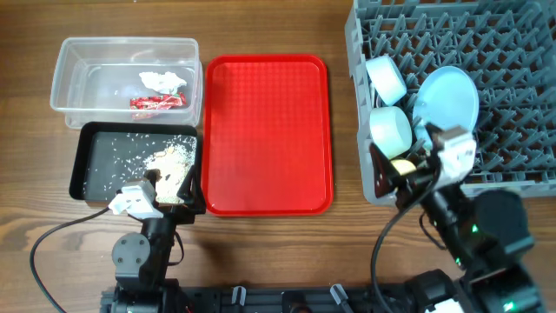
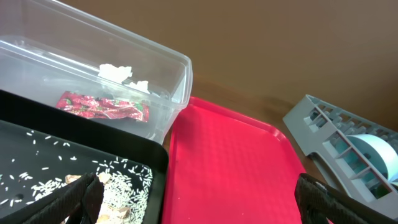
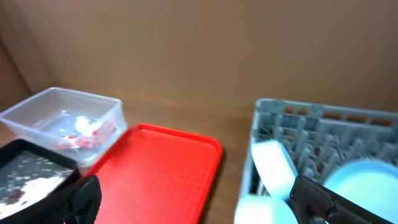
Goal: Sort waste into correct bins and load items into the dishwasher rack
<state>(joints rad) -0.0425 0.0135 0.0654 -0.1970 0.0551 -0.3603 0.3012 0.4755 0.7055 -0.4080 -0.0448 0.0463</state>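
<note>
Overhead view, left to right: clear plastic rectangular tub (image 1: 78,83), long axis left-right, holds crumpled white tissue (image 1: 163,81) and a crinkled red-and-white wrapper (image 1: 158,102) lying lengthwise left-right. Just in front, touching it, is a shallow black tray (image 1: 97,165) with pale crumbly rice scraps (image 1: 171,159). Left gripper (image 2: 199,208) hangs over its right end, fingers spread wide, empty. Flat red plastic tray (image 1: 268,130) is bare, long axis front-back. Grey lattice dishwasher rack (image 1: 512,52) has two pale bowls (image 1: 387,80) on their sides and a pale blue round plate (image 1: 447,97) on edge. Right gripper (image 3: 202,205) at the rack's near-left corner, spread wide, empty.
</note>
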